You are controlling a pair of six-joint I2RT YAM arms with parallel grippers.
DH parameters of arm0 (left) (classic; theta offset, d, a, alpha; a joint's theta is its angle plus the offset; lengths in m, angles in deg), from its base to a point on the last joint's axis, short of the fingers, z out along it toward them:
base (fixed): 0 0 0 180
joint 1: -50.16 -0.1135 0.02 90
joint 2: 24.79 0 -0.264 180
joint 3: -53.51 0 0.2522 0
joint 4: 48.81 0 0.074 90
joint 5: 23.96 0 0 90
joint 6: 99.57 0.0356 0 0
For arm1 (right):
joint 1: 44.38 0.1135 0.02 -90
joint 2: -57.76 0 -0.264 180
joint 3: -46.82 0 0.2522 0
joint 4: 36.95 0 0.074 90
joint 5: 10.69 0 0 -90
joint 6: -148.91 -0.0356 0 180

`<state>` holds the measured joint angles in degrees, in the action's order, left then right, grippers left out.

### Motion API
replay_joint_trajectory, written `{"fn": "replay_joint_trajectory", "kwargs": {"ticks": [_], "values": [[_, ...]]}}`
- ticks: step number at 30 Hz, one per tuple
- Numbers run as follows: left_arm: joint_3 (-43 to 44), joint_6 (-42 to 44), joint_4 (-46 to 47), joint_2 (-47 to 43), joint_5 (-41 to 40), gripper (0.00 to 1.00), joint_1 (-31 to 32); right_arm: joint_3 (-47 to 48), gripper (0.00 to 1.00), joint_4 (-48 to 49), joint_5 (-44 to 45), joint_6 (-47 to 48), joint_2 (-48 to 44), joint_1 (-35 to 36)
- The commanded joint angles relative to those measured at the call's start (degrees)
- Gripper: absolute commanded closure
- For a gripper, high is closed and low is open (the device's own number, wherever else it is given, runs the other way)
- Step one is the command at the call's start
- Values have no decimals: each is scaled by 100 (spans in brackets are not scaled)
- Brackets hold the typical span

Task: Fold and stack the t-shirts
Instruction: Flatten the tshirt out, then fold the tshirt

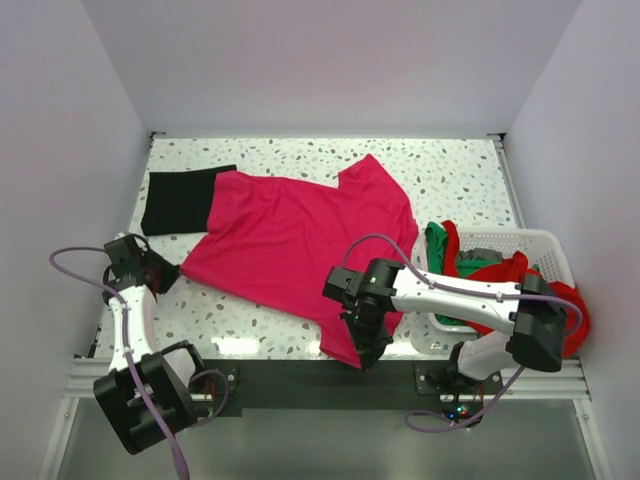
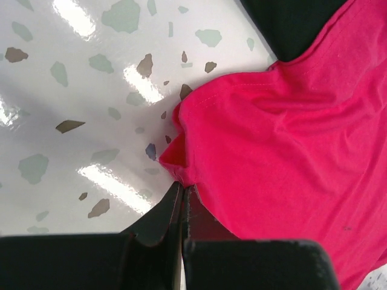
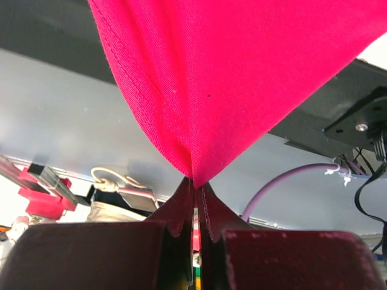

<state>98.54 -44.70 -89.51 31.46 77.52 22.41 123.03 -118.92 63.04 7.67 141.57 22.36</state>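
Observation:
A magenta-pink t-shirt (image 1: 300, 240) lies spread across the middle of the speckled table (image 1: 450, 170). My left gripper (image 1: 172, 272) is shut on its near-left corner, pinching the pink cloth (image 2: 181, 163) at the fingertips. My right gripper (image 1: 368, 352) is shut on the shirt's near-right corner at the table's front edge, and the cloth (image 3: 224, 78) hangs from its tips. A black t-shirt (image 1: 180, 200) lies folded at the far left, partly under the pink one. Red (image 1: 500, 272) and green (image 1: 438, 250) t-shirts fill the basket.
A white lattice basket (image 1: 545, 250) stands at the right edge of the table, holding the red and green cloth. White walls close in the table on three sides. A dark rail (image 1: 300, 375) runs along the near edge by the arm bases.

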Motion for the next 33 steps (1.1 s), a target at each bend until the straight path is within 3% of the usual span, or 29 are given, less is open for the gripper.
{"fn": "replay_joint_trajectory", "kwargs": {"ticks": [1,10,18,26,33], "values": [[178,-239,-583,-158,-94,100,-38,-110,100,-448,-289,132,-575,41],[178,-292,-1418,-764,-401,100,15,-374,100,-720,-218,237,-1138,41],[168,-371,-1868,-1476,-744,100,33,-314,100,-835,-113,589,-1078,32],[362,-205,-1789,-1327,-823,100,33,-24,100,-993,502,809,-1007,-187],[723,-38,-1587,-757,-806,100,33,205,100,-853,687,1265,-840,-1117]]}}
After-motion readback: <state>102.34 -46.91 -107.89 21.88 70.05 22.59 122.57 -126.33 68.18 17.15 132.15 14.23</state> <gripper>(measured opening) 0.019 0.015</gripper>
